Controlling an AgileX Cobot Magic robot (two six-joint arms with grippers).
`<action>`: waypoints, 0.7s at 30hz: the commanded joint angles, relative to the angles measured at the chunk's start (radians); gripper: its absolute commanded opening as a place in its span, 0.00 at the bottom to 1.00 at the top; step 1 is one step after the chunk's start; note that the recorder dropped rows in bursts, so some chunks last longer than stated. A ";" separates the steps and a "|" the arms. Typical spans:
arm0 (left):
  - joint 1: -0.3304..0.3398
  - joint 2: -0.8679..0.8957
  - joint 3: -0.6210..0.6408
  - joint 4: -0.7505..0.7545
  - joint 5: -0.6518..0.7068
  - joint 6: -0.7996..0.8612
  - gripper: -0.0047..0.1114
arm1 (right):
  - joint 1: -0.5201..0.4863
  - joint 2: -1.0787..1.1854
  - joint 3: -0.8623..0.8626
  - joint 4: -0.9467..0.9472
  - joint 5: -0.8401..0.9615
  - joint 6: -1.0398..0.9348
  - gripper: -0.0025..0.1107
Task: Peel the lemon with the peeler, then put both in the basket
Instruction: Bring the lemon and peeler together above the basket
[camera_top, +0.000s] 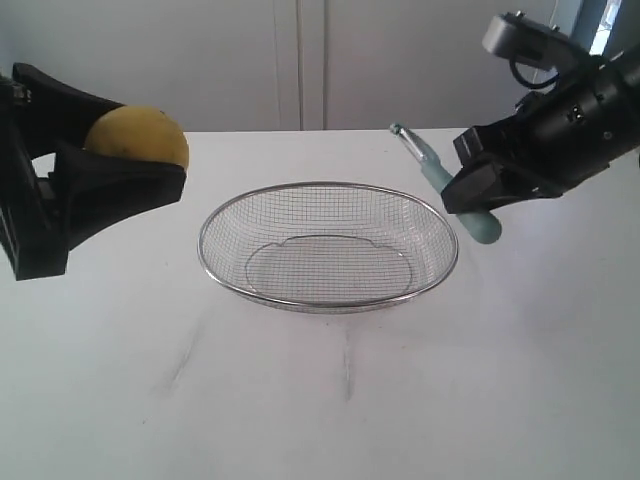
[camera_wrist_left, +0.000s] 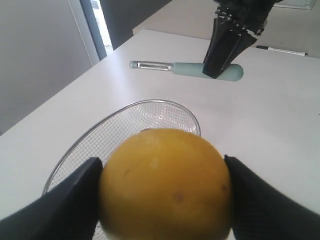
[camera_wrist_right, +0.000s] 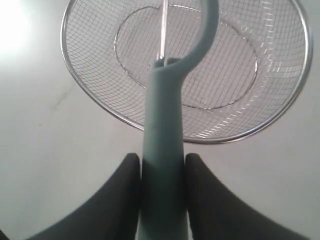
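The lemon (camera_top: 140, 135), yellow, smooth and whole, is sitting clamped in the left gripper (camera_wrist_left: 162, 162) above the worktop (camera_top: 400, 400). The wire basket (camera_top: 205, 250) is lying between it and the teal peeler (camera_top: 432, 168), which the right gripper (camera_top: 480, 190) is pinching by the handle near the basket's right rim.

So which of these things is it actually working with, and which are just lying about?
In the job:
lemon, held in the left gripper
peeler, held in the right gripper
wire basket, standing empty on the table

Just lying about:
a pen on the table, seen only in the left wrist view
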 joint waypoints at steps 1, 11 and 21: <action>-0.004 0.033 0.003 -0.036 -0.025 0.005 0.04 | 0.010 0.078 0.032 0.140 0.000 -0.082 0.02; -0.004 0.140 0.003 -0.060 -0.024 0.013 0.04 | 0.209 0.186 0.039 0.239 0.085 -0.135 0.02; -0.004 0.181 0.003 -0.143 0.037 0.175 0.04 | 0.286 0.194 0.039 0.273 0.100 -0.133 0.02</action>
